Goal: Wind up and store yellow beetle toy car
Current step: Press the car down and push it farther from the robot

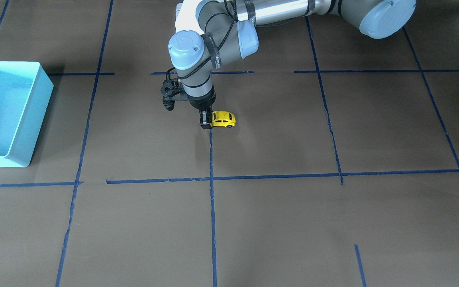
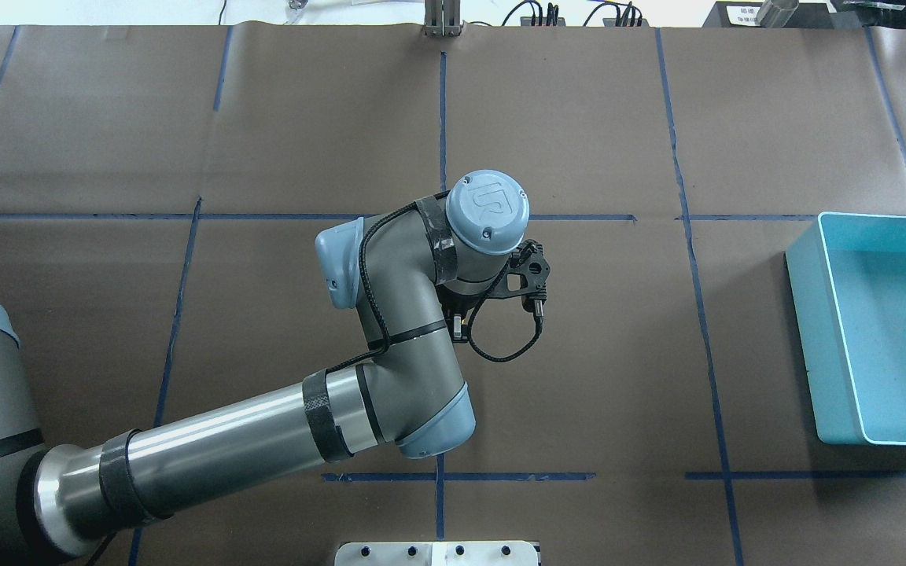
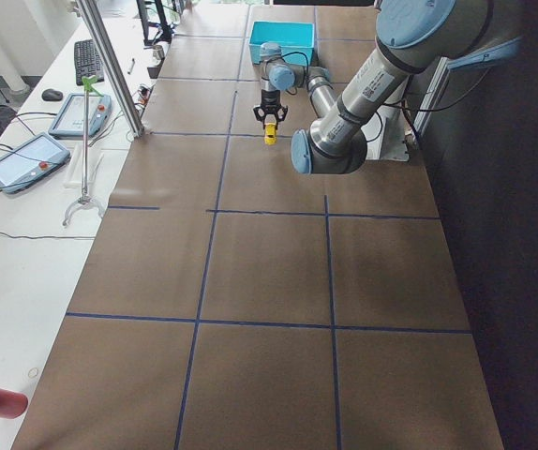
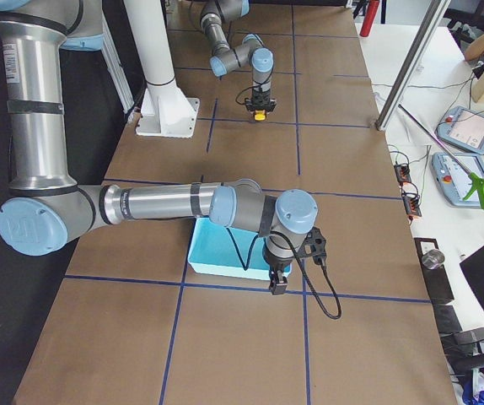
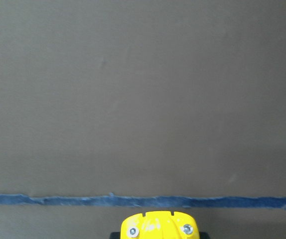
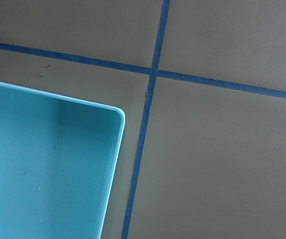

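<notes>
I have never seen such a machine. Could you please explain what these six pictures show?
This is a robot with two arms at a table marked with blue tape lines. Four pictures come from fixed cameras: across the table, above the robot's shoulders, and each table end. Two come from cameras on the wrists. The left gripper is closed on one end of the yellow beetle toy car; the overhead view hides the car under the arm. A light blue bin stands on the robot's right side. The right gripper hangs near its corner; I cannot tell whether it is open.
</notes>
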### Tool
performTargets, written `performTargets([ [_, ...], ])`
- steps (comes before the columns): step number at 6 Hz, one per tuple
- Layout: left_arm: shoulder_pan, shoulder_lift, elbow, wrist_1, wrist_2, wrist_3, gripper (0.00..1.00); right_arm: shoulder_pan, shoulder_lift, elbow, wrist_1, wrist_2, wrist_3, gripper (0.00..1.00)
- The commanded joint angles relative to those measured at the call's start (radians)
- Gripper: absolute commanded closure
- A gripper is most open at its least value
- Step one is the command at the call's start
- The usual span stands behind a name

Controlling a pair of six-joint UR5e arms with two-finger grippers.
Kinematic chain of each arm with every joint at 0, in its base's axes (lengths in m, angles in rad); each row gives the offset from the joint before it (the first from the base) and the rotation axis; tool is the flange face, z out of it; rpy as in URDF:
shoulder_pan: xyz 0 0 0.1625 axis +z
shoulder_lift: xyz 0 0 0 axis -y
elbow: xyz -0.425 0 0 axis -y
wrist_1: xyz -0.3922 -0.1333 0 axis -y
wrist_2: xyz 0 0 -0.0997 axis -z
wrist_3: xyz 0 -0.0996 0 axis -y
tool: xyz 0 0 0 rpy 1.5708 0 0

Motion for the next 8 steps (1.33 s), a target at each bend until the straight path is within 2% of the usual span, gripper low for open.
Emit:
performTargets([
  [1,-0.008,-0.018,0.036,-0.081,-0.036,-0.007,0.96,-0.002,-0.003,0.0,0.0,0.0,0.0,0.0],
  [4,-0.008,-0.012,0.06,-0.173,-0.119,-0.004,0.96,-0.002,-0.003,0.0,0.002,-0.005,-0.002,0.0],
  [8,-0.022,-0.007,0.069,-0.19,-0.087,0.005,0.96,-0.002,-0.004,0.0,0.002,-0.019,-0.002,0.0],
])
